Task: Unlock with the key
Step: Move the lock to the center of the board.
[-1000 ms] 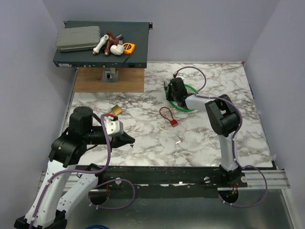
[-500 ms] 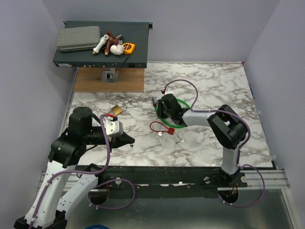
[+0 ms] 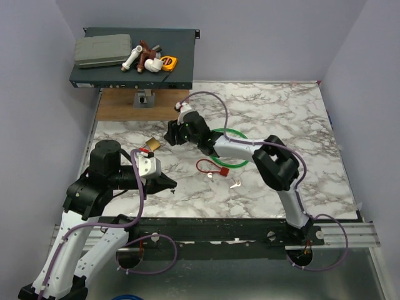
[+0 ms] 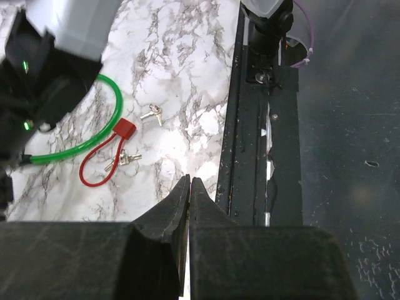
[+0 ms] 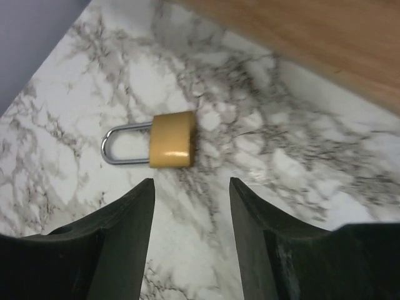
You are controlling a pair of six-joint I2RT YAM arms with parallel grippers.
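In the overhead view, the key (image 3: 235,184) lies flat on the marble table (image 3: 300,125), a little right of centre and toward the lower edge, with neither arm touching it. Just left of it sits a red cable lock (image 3: 209,167) with a second small key (image 3: 210,174) at its body, and a green cable loop (image 3: 232,147) lies behind both. The brass padlock (image 3: 152,144) rests left of centre. The right gripper (image 3: 170,135) reaches in from the right and hovers just beside the padlock. The left gripper (image 3: 172,184) sits low on the left, well apart from the key. A dark shelf (image 3: 181,53) in the upper left carries a grey case (image 3: 103,51) and a yellow tape measure (image 3: 169,61).

In the left wrist view, the left gripper (image 4: 189,181) has its fingers pressed together with another small key between them. The key (image 4: 152,114) shows up and left of the fingertips, on bare marble. The red cable lock (image 4: 123,129) is lower left of it, and the second small key (image 4: 127,159) lies against the red cable.

In the right wrist view, the right gripper (image 5: 191,181) has its fingers spread apart and holds nothing. The brass padlock (image 5: 172,139) lies on its side just past the fingertips, in line with the gap, its silver shackle (image 5: 112,145) pointing to the left of the frame. The key is not in this view.
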